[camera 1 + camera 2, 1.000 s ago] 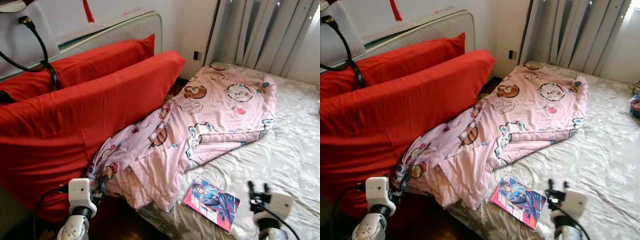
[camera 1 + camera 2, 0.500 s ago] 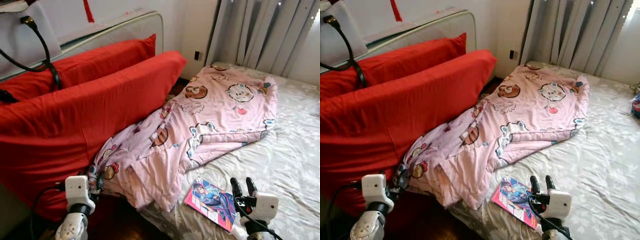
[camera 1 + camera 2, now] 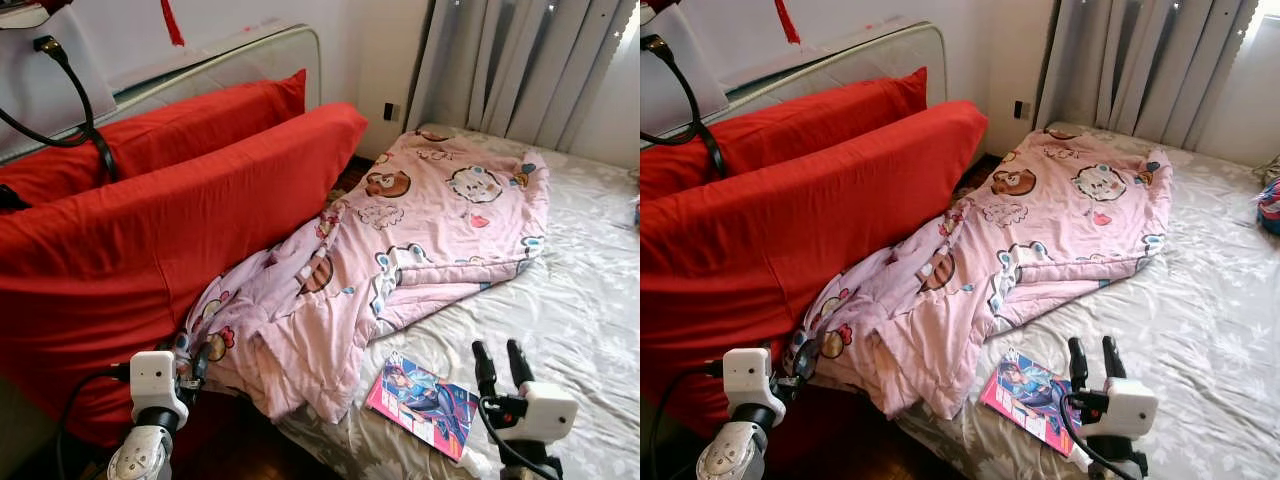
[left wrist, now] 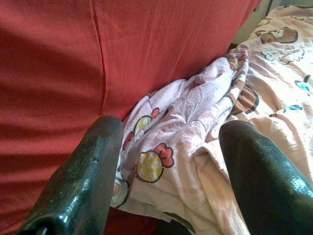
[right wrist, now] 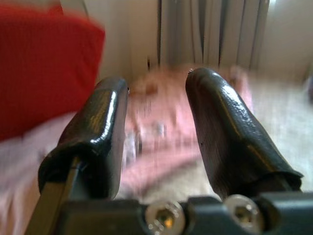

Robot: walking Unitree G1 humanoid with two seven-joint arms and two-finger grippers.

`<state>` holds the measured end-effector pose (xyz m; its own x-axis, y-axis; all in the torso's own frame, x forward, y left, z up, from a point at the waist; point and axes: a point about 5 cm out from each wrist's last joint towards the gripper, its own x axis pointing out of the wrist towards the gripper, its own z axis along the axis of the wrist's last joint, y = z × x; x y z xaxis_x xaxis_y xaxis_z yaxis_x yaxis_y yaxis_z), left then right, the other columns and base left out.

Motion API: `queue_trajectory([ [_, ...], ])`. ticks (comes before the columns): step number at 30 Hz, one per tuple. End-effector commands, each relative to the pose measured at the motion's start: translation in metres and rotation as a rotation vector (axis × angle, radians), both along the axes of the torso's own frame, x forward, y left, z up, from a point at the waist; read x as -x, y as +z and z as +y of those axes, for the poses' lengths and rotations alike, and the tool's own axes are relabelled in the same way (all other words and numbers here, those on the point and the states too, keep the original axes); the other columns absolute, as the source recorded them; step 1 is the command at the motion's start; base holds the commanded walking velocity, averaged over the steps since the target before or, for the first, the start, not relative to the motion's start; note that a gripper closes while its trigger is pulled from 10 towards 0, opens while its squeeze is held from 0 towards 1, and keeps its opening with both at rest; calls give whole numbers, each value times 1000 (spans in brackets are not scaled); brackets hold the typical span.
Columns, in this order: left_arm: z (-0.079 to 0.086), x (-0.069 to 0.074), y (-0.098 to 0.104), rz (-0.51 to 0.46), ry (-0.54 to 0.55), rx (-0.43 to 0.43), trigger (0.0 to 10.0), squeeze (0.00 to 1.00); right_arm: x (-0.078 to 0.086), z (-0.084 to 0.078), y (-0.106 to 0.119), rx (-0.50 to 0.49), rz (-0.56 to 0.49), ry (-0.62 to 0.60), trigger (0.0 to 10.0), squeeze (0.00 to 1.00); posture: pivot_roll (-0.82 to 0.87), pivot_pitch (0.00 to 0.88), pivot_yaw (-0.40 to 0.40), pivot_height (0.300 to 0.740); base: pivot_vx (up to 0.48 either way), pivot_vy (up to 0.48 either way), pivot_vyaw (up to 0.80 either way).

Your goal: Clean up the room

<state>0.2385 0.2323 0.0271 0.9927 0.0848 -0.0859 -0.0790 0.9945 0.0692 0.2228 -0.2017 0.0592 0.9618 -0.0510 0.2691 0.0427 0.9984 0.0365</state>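
A crumpled pink cartoon-print blanket (image 3: 400,240) lies across the bed, its lower corner hanging off the near edge. A colourful comic book (image 3: 424,403) rests on the grey floral sheet (image 3: 580,300) near the bed's front edge. My right gripper (image 3: 497,360) stands open just right of the book, fingers pointing up and away, holding nothing. Low at the left, my left gripper (image 3: 198,362) is open beside the blanket's hanging corner (image 4: 161,161), against the red pillow (image 4: 98,58).
Two large red pillows (image 3: 170,210) lean against the headboard (image 3: 230,60) on the left. A black cable (image 3: 85,110) droops over them. Grey curtains (image 3: 530,70) hang behind the bed. Dark wooden floor (image 3: 250,450) shows beneath the bed edge.
My right gripper swung left toward the book, then back right, and its fingers now point upward. The left arm stayed nearly still. The camera shifted slightly.
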Motion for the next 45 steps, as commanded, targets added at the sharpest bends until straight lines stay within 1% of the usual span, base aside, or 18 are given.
queue_trajectory([
  [1,4,0,3,-10,14,-3,10000,0,-15,7,36,8,-95,11,10000,0,14,0,10,740,0,0,0],
  [4,4,-1,4,-11,21,-3,10000,0,-19,10,54,26,-149,17,10000,0,12,0,11,740,0,0,0],
  [7,4,0,4,-11,23,-2,10000,0,-19,9,59,24,-165,14,10000,0,14,0,7,740,0,0,0],
  [11,5,1,4,-11,28,-2,10000,0,-15,8,65,52,-147,22,10000,0,20,0,3,740,0,0,0],
  [12,6,2,5,-13,35,-2,10000,0,-11,7,74,50,-146,7,10000,0,20,0,2,740,0,0,0],
  [18,8,3,5,-12,41,-3,10000,0,-7,2,97,57,-193,-35,10000,0,9,0,8,740,0,0,0],
  [20,7,3,4,-8,39,-2,10000,0,-8,2,97,73,-155,-33,10000,0,7,0,9,740,0,0,0],
  [21,6,2,4,-4,34,0,10000,0,-10,-1,89,44,-77,-64,10000,0,7,0,9,740,0,0,0],
  [22,5,1,4,-3,31,1,10000,0,-11,-2,85,-8,-44,-71,10000,0,4,0,9,740,0,0,0],
  [23,4,0,4,-3,28,3,10000,0,-16,-5,75,-37,98,-105,10000,0,8,0,13,740,0,0,0],
  [26,4,0,4,0,27,4,10000,0,-21,-7,60,-81,293,-115,10000,0,5,0,11,740,0,0,0],
  [27,4,1,2,13,24,3,10000,0,-25,-2,52,-154,364,-87,10000,0,-1,0,8,740,0,0,0],
  [29,3,2,0,18,21,1,10000,0,-26,-2,48,-186,392,-89,10000,0,8,0,4,740,0,0,0],
  [31,2,3,0,20,26,8,10000,0,-25,-1,31,-170,489,-72,10000,0,22,0,-8,740,0,0,0],
  [32,2,3,0,20,26,8,10000,0,-25,-1,31,-170,489,-72,10000,0,22,0,-8,740,0,0,0],
  [38,2,6,-3,34,29,9,10000,0,-21,1,16,-146,631,-38,10000,0,18,0,-11,740,0,0,0],
  [41,1,6,-3,33,26,11,10000,0,-20,0,13,-179,646,-43,10000,0,19,0,-11,740,0,0,0],
  [45,-1,5,-2,28,19,15,10000,0,-19,1,5,-166,692,-30,10000,0,13,0,-10,740,0,0,0],
])
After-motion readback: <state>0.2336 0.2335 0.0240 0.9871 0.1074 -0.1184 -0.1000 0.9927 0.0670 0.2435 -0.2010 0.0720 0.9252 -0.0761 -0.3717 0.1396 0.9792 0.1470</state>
